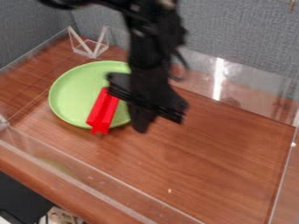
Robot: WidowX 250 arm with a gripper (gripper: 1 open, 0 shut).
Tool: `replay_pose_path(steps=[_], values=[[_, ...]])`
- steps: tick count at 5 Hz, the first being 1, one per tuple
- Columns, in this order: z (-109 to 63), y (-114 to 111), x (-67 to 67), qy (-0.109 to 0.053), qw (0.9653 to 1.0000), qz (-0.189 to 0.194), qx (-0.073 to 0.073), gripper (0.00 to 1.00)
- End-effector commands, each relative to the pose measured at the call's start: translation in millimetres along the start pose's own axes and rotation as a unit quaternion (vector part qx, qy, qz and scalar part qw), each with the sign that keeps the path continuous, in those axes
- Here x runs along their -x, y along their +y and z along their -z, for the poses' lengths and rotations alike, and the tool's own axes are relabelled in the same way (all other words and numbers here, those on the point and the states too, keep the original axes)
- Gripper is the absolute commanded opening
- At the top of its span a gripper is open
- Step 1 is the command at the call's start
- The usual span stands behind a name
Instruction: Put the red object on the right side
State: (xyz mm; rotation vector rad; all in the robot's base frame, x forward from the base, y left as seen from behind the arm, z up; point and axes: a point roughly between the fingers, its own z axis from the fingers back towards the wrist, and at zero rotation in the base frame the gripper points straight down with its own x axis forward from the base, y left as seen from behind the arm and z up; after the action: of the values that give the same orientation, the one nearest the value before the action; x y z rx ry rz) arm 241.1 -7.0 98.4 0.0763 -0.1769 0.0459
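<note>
The red object (104, 112) lay across the near edge of the green plate (73, 87), its near end over the wooden table (222, 166); the black gripper (142, 123) hung just right of it, jaws closed, holding nothing visible.

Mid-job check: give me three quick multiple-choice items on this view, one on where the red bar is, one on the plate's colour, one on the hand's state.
1. Where does the red object lie?
A. on the plate's near edge
B. on bare wood at the far right
C. outside the clear walls

2. What colour is the plate?
A. blue
B. lime green
C. white

3. How is the hand?
A. wide open
B. shut, holding nothing visible
C. shut on the plate

Answers: 1 A, the bar lies across the plate's near rim; 2 B, the dish is bright green; 3 B, the fingers are together beside the bar.
</note>
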Motion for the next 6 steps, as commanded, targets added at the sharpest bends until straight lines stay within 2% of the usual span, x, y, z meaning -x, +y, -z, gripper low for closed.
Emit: replay_pose_path(steps=[1,2,3,4,5,6], values=[[-0.8,-48,-3.4,-0.012,0.9998,0.007,0.015,0.0],[4.3,-14,-1.1,-0.011,0.9999,0.004,0.007,0.0],[-7.5,-5,6.2,-0.008,0.9999,0.006,0.009,0.0],[-21.1,-15,14.0,0.002,0.9999,0.004,0.014,1.0],[-32.1,-48,22.2,0.015,0.9991,0.024,0.032,0.0],[-16.0,-52,22.4,0.026,0.9992,0.004,0.031,0.0]])
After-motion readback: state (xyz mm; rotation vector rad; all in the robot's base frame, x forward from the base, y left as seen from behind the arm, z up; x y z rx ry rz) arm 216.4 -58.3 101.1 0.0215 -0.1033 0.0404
